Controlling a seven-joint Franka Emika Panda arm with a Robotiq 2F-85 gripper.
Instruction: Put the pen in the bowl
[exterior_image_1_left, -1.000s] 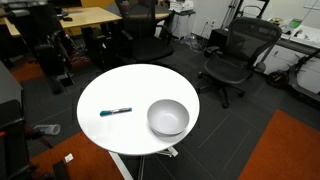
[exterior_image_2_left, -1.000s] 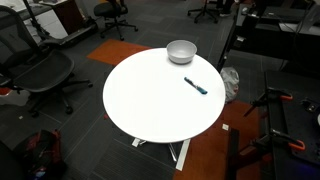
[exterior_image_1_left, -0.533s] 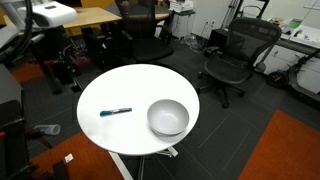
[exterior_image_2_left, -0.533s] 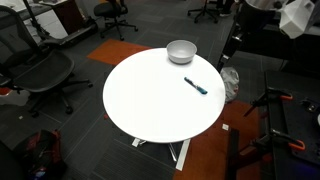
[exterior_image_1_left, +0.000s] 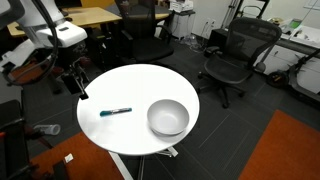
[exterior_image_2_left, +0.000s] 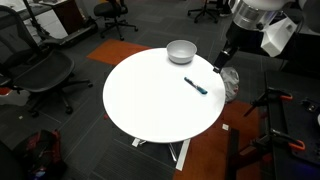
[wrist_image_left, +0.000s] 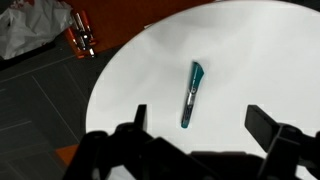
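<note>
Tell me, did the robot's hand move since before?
Yes. The gripper has come in and down to the edge of the table, on the side where the pen lies. A second ago it was higher up.

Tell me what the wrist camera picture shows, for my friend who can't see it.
A teal pen lies on a round white table, seen from above. The gripper hangs over it with its two dark fingers spread wide, one to each side of the pen. Dark floor shows past the table's edge.
</note>
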